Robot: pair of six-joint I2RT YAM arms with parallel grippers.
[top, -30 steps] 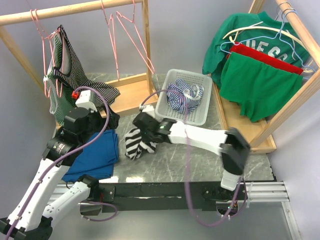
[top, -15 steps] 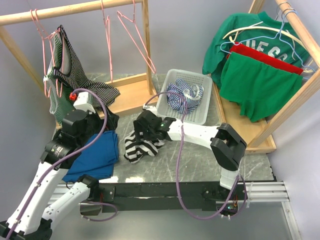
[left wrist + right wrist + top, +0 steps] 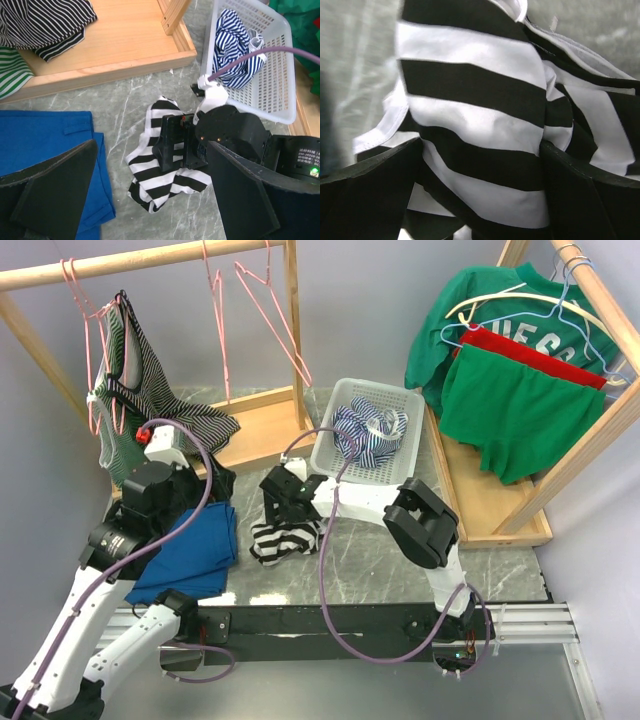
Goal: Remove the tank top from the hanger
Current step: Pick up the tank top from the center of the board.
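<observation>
Top external view shows the black-and-white striped tank top (image 3: 283, 538) lying crumpled on the grey marble surface (image 3: 510, 565), just beside a blue garment (image 3: 190, 550) and near the white basket (image 3: 400, 475). The right gripper (image 3: 279, 508) sits down on the cloth. In the right wrist view its jaws stand wide apart, straddling a fold of stripes without pinching it. The left gripper (image 3: 151, 150) hovers at the left of the surface, its jaws wide with nothing held between them. Pink wire hangers (image 3: 272, 328) hang from the wooden rail (image 3: 140, 262) behind, well apart from the tank top.
</observation>
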